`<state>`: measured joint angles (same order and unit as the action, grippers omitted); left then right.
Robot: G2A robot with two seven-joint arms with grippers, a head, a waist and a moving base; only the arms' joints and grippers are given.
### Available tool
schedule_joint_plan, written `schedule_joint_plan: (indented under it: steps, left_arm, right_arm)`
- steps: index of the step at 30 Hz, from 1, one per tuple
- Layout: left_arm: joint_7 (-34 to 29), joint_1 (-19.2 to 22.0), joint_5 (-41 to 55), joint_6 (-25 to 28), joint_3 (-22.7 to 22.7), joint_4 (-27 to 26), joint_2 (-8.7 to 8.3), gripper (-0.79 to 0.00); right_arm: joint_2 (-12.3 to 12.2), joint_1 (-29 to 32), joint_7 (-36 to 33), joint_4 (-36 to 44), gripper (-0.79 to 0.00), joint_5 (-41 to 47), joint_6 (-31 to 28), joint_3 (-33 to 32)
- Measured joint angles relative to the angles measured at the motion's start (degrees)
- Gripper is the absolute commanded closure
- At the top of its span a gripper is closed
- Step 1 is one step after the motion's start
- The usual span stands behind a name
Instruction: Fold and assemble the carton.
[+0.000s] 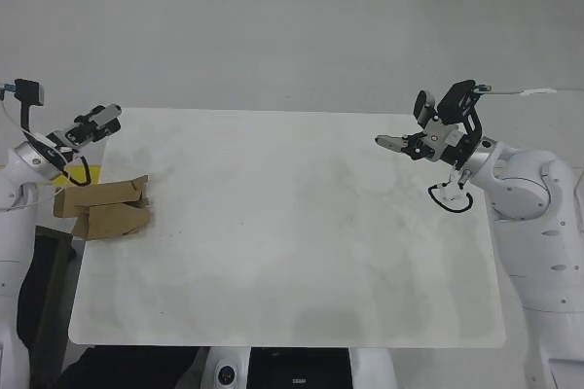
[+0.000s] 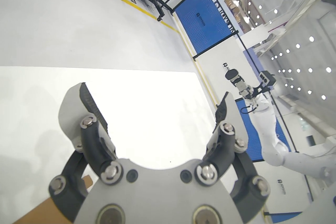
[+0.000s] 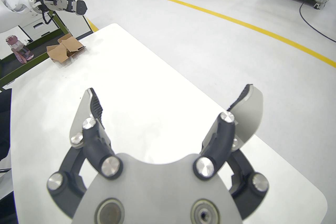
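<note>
Top view. The carton [image 1: 107,206] is lying at the 9 o'clock edge of the table [image 1: 292,253]. It is brown and half-collapsed, its flaps are splaying, and one part seems to be overhanging the rim. Nothing is folded into shape yet, so the task looks barely begun. The left gripper [image 1: 109,115] is hanging over the 10 o'clock corner, near the carton but clear of it. The right gripper [image 1: 389,144] is hanging at about 2 o'clock, well apart from the carton, with its fingers pointing in across the table.

Left wrist view. The left gripper [image 2: 155,93] is standing wide, with nothing between its ribbed pads and bare table [image 2: 39,104] beyond them. A cardboard corner of the carton [image 2: 34,212] is showing close behind the gripper's base. Probably the arm is moving above and past the carton, not lined up for a grasp.

Right wrist view. The right gripper [image 3: 169,91] is also spread wide and is carrying nothing. The carton [image 3: 65,51] is sitting at the table's [image 3: 136,70] far edge, with the left gripper [image 3: 78,7] raised beyond it. Only the right arm seems to be waiting in a ready pose. The carton is lying on the left arm's side, so that arm would likely have to draw it inward first.
</note>
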<state>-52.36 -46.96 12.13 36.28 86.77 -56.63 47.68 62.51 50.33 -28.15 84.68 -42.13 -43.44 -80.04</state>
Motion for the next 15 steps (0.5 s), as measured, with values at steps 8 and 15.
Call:
schedule_joint_plan:
  steps: [8, 15]
  left_arm:
    - [-1.81, 0.41, 4.48, -1.39, 3.76, 7.77, -1.05, -0.785]
    - [-0.34, -0.41, 3.35, -0.89, 7.52, 14.5, -2.45, -0.785]
  right_arm:
    - [0.0, 0.0, 0.0, 0.0, -0.785, 0.0, 0.0, 0.0]
    - [0.0, 0.0, 0.0, 0.0, -0.785, 0.0, 0.0, 0.0]
